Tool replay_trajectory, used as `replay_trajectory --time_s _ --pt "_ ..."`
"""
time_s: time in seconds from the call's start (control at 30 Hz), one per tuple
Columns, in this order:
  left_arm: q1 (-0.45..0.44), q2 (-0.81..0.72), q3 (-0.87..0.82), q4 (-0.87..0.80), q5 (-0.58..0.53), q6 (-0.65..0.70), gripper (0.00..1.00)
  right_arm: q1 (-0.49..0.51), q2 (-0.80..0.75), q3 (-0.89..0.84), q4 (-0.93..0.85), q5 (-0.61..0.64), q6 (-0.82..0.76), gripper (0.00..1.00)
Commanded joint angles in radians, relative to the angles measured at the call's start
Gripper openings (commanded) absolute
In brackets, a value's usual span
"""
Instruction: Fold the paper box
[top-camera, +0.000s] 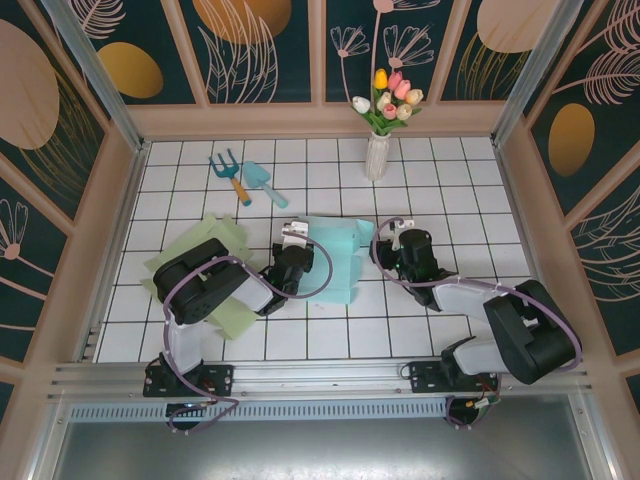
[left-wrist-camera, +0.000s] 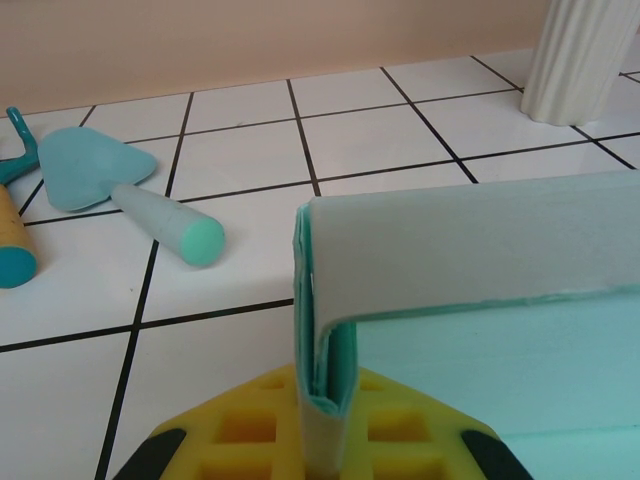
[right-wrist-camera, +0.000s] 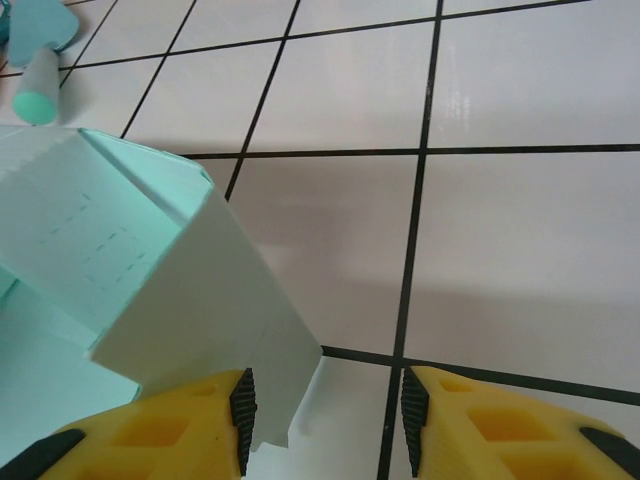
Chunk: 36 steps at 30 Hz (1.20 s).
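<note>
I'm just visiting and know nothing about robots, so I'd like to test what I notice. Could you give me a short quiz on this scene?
1. True or false: the left gripper is pinched shut on an upright wall of the teal paper box.
2. What stands at the far side of the tiled table? A) a vase of tulips B) a watering can C) a teapot
3. Fill in: the right gripper has its jaws ____, with a box flap lying against one finger.

Key: 1 true; 2 A; 3 open.
</note>
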Motion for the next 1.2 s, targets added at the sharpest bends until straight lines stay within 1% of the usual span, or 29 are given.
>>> replay_trajectory --time_s 0.0,0.37,0.53,0.8,1.17 --pt "-0.005 0.031 0.011 -0.046 -0.006 0.036 0.00 0.009 0.019 0.030 0.050 -0.044 -0.026 0.46" --pt "-0.006 0.029 0.009 -0.046 -0.006 0.032 0.00 0.028 0.059 0.059 0.055 -0.058 -0.038 0.46" --pt "-0.006 0.029 0.008 -0.046 -0.006 0.032 0.00 0.032 0.069 0.066 0.063 -0.084 -0.058 0.46" --pt "-0.006 0.029 0.006 -0.044 -0.006 0.033 0.00 0.030 0.102 0.079 0.063 -0.097 -0.125 0.47" --pt "-0.006 0.031 0.002 -0.039 -0.001 0.042 0.00 0.024 0.117 0.080 0.095 -0.165 -0.236 0.50"
